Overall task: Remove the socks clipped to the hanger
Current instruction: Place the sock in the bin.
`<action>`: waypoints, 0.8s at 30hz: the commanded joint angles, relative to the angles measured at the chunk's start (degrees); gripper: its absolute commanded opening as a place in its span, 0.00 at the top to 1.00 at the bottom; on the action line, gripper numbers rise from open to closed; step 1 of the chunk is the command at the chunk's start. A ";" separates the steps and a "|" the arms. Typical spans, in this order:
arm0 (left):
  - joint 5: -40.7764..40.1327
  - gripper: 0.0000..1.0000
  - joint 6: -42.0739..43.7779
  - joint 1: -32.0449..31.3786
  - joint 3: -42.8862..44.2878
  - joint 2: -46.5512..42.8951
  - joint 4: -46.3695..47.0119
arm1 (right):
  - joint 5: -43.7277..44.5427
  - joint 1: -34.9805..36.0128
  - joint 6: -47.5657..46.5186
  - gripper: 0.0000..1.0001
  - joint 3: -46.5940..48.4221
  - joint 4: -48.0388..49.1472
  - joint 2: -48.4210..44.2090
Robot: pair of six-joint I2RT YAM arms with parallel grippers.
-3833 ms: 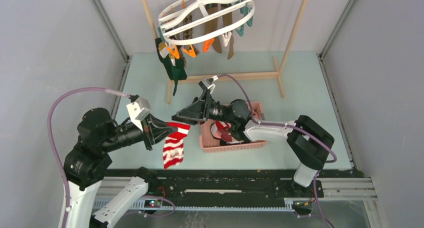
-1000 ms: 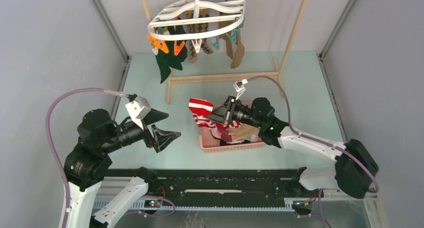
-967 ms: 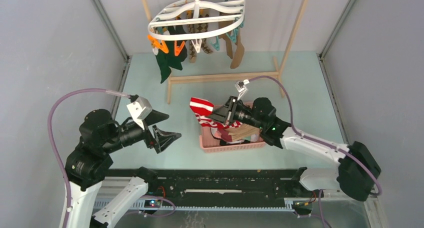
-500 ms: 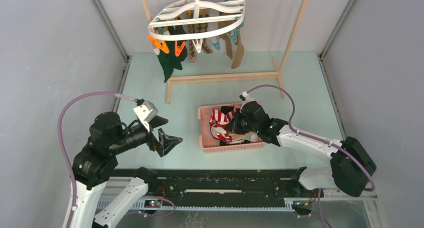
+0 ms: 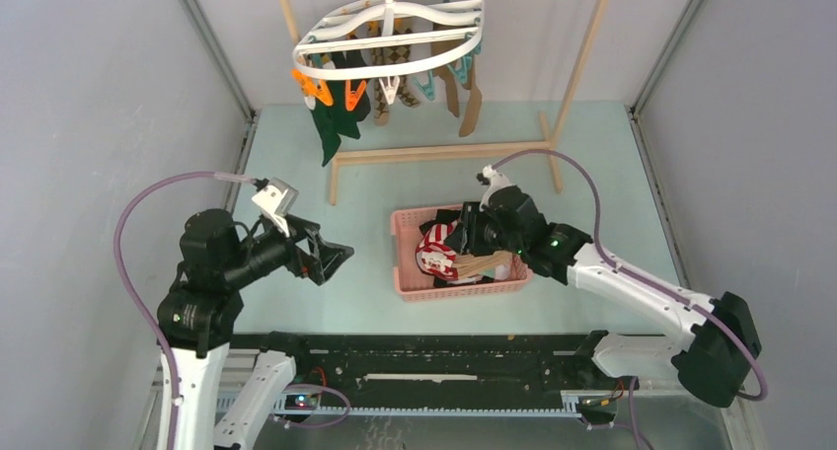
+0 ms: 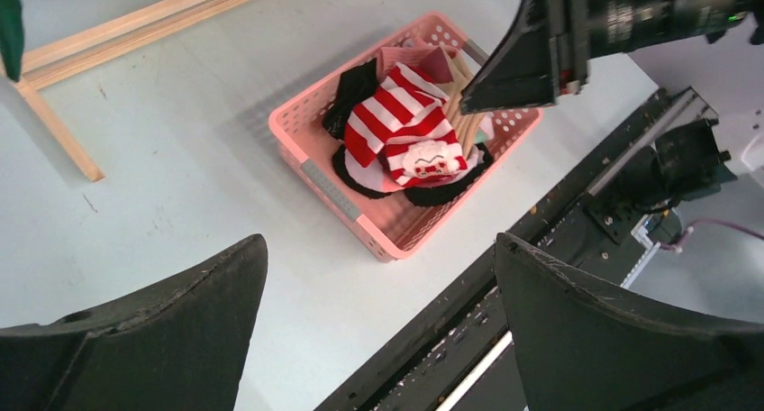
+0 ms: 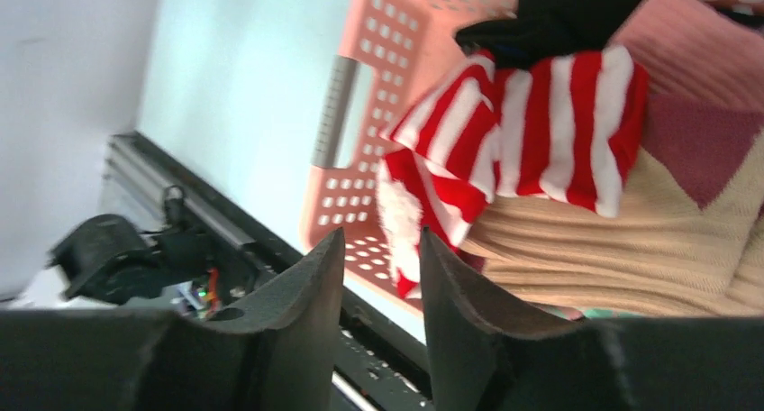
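While several socks hang clipped to the hanger above the tabletop's far edge, a red-and-white striped sock lies loose on the pile in the pink basket near mid-tabletop. Only the right wrist view shows the right gripper's 2 fingers narrowly parted, apparently empty, just above that sock. The left gripper gapes wide and empty toward the left edge.

Robotics lab, grey enclosure walls, mounting rail
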 commanded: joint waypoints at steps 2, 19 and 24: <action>5.65 0.00 -2.05 6.21 -0.27 2.35 3.15 | -13.72 -3.88 1.86 0.62 4.55 3.24 -0.24; 7.22 0.00 -1.56 22.54 3.60 16.29 4.05 | 5.62 -2.84 13.87 0.93 -7.42 22.08 19.79; 7.60 0.00 -2.15 24.64 4.68 19.27 4.33 | 12.75 -0.23 10.83 0.88 -8.03 22.18 15.69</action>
